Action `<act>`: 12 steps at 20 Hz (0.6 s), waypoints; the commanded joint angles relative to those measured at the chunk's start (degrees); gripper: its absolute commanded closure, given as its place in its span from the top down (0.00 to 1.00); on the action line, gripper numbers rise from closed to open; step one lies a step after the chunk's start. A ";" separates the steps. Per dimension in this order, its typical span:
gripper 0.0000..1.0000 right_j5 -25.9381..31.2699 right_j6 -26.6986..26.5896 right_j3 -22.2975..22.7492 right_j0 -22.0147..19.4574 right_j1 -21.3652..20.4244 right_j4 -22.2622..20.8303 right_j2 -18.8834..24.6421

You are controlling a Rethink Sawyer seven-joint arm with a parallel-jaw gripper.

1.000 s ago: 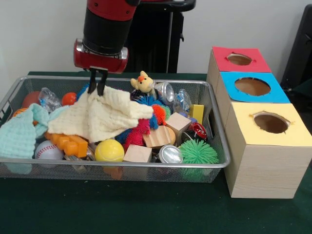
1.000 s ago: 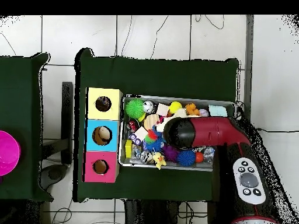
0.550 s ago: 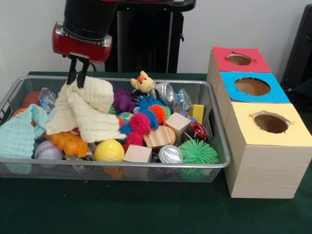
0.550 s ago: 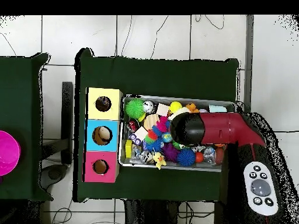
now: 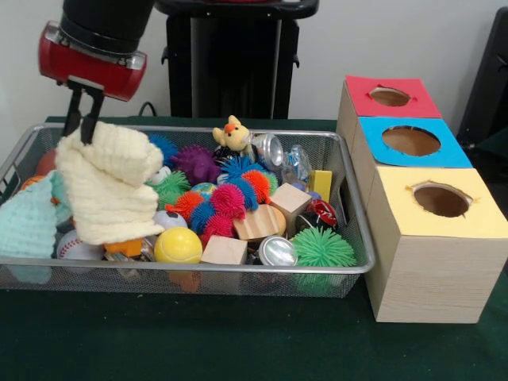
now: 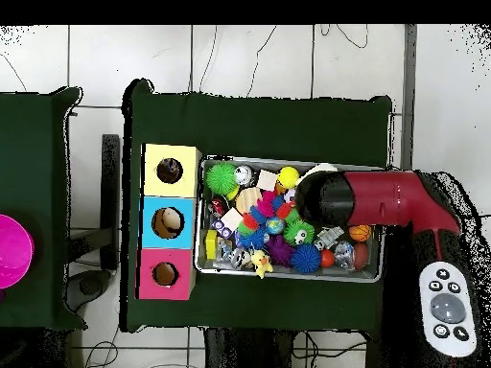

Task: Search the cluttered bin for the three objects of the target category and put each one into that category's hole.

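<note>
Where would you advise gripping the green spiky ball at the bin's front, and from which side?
Probably straight from above, closing across the green spiky ball at its round middle. Its top is uncovered, while the can and the bin wall crowd its sides.

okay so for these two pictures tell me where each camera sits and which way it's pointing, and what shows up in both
Front view: low, across the table, facing the wire bin and the three boxes; the gripper and the red end of the arm hang at top left, pinching a cream cloth.
Overhead view: above the table, looking straight down; the arm reaches in from the right over the bin.
Both show: bin, boxes, arm, and the green spiky ball.
</note>
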 commanded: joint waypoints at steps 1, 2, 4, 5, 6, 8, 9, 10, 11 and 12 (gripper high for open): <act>0.00 2.68 -18.42 -4.72 -2.76 2.08 -5.35 5.69; 0.00 2.06 -18.51 -4.86 -2.87 2.26 -5.86 5.77; 0.00 1.66 -19.33 -5.61 -3.14 2.46 -6.78 6.14; 0.00 1.63 -19.56 -5.77 -3.31 2.53 -7.09 6.31; 0.00 1.16 -19.64 -5.38 -3.74 2.57 -7.42 6.42; 0.00 0.11 -19.01 -4.38 -4.34 3.12 -8.28 6.44; 0.00 0.09 -18.50 -3.99 -4.51 3.31 -8.50 6.37; 0.00 -0.44 -18.00 -3.13 -4.82 3.58 -8.74 6.37; 0.00 -1.53 -17.27 -1.54 -5.30 3.58 -8.85 6.37; 0.00 -2.73 -16.14 -0.12 -5.44 3.55 -9.14 6.16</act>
